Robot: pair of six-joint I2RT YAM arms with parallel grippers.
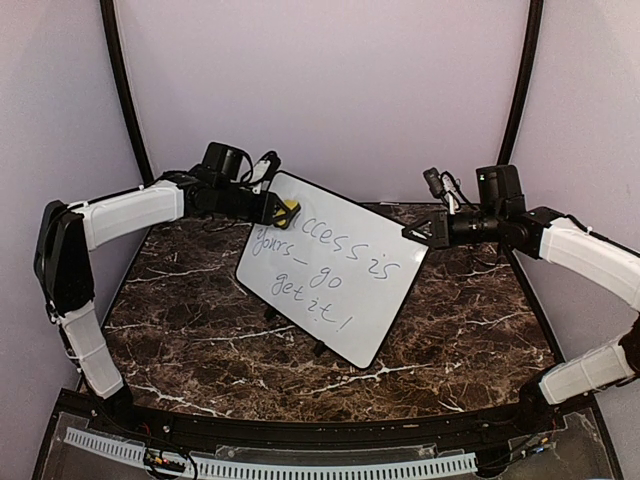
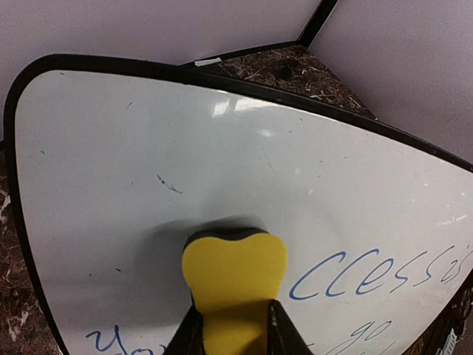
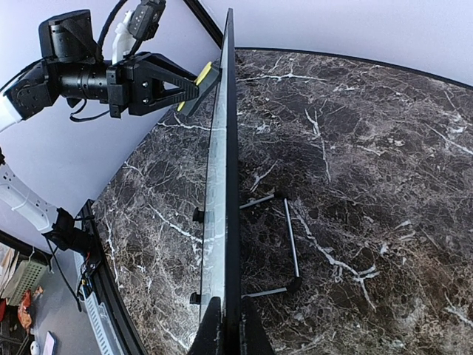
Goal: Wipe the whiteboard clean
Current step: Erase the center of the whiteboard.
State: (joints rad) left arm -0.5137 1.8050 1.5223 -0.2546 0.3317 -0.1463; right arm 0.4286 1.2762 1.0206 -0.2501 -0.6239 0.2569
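The whiteboard (image 1: pixel 335 270) stands tilted on the marble table, blue handwriting across its face. In the left wrist view the whiteboard (image 2: pixel 133 163) is wiped bare at its upper left, with "ccess" still written to the right. My left gripper (image 1: pixel 283 211) is shut on a yellow eraser (image 2: pixel 233 275), whose dark pad is tilted, with only its upper edge at the board near the top left corner. My right gripper (image 1: pixel 415 233) is shut on the board's right edge. Seen edge-on, the whiteboard (image 3: pixel 222 185) runs up from between the right gripper (image 3: pixel 229 318) fingers.
The board's wire stand (image 3: pixel 284 244) rests on the dark marble table (image 1: pixel 460 330) behind it. Pale curtain walls and black poles (image 1: pixel 125 90) close in the back. A white cable chain (image 1: pixel 300 466) runs along the near edge.
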